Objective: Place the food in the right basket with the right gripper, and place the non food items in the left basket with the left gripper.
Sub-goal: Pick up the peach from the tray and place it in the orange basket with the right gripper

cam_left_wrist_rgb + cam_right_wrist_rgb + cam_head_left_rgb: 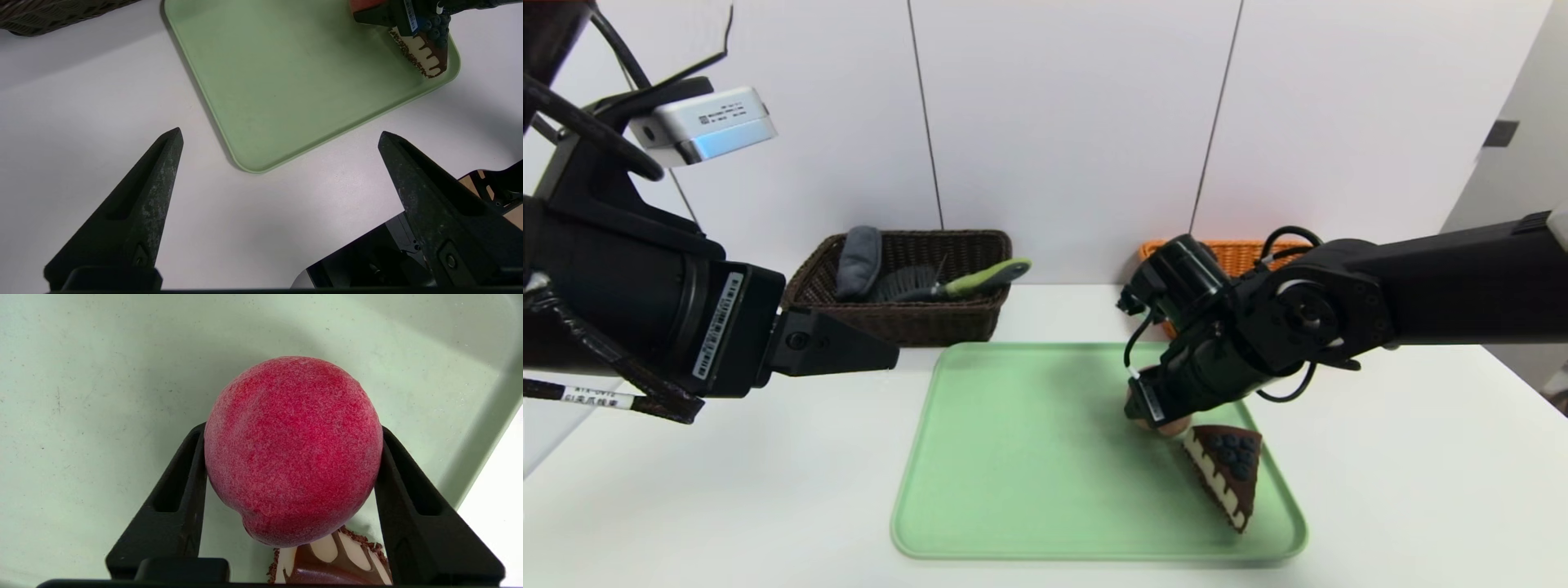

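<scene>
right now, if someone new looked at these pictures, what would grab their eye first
The red peach stands out most: it sits between the fingers of the right gripper on the green tray, both fingers against its sides. Right beside it on the tray lies a chocolate cake slice. The left gripper hangs open above the white table, and the brown basket behind holds a brush and a grey item.

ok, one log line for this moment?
right gripper: closed on round red peach over green plastic tray | left gripper: open, parked over table | chocolate cake slice: on tray
</scene>
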You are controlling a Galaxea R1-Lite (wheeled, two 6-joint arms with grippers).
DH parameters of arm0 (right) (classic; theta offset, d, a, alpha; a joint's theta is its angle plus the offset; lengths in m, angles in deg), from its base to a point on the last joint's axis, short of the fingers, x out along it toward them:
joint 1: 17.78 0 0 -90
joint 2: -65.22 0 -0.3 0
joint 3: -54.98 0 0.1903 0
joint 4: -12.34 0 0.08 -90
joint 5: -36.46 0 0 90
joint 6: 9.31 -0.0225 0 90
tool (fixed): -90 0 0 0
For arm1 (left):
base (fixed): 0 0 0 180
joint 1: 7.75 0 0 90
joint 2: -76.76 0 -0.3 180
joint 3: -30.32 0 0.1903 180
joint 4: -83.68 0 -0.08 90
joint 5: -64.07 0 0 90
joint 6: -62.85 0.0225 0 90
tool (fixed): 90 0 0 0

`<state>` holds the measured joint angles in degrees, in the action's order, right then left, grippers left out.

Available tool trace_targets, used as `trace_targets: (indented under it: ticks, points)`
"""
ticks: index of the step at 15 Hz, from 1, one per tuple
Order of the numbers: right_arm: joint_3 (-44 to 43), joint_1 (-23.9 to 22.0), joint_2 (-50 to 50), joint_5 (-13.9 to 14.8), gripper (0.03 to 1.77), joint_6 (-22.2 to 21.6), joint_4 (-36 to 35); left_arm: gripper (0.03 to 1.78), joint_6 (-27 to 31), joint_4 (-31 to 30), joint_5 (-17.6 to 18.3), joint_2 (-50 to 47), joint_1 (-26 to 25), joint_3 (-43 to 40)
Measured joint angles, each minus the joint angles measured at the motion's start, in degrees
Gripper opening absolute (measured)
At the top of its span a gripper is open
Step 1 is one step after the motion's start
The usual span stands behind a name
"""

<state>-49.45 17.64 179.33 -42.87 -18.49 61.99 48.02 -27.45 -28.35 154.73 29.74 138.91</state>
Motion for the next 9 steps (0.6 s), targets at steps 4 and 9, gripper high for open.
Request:
trace_targets:
  ticks: [4, 9]
  points:
    - [-0.1, -0.2, -2.5, -0.2, 1.12, -0.1, 0.0, 1.69, 0.0, 0.0, 0.0, 0.0, 0.0, 0.0]
    - [-0.6, -1.5, -8.9, 0.2, 1.12, 0.2, -7.6, 1.69, 0.0, -0.3, 0.0, -0.2, 0.0, 0.1]
